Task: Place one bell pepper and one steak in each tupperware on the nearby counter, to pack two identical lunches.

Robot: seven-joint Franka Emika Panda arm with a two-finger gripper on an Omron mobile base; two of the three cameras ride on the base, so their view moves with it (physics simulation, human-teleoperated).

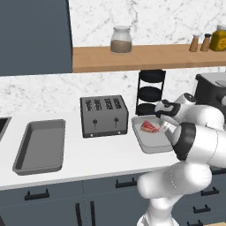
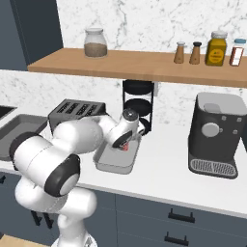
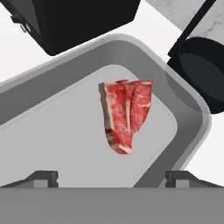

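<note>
A steak (image 3: 126,114) is seen lying flat on the floor of the right-hand tupperware (image 3: 192,131), which stands on the counter (image 1: 101,159) just beside the toaster (image 1: 104,115) and in front of a black tiered stand (image 1: 151,90). The gripper (image 3: 111,177) is held directly above the tray with its jaws spread wide and nothing between them; the meat is apart from both fingertips (image 3: 41,178). The second tupperware (image 1: 40,145) is seen bare, on the far side of the toaster. No bell pepper can be made out in these pictures.

The steak is judged to be light, soft and limp, likely to sag or slide if pinched at an edge, and somewhat slippery. Should it need lifting, a hold across its narrow width near the middle would be preferred, with the jaws lowered close to the tray floor. The tupperware is judged stiff and light, easily nudged if its flared rim is struck
</note>
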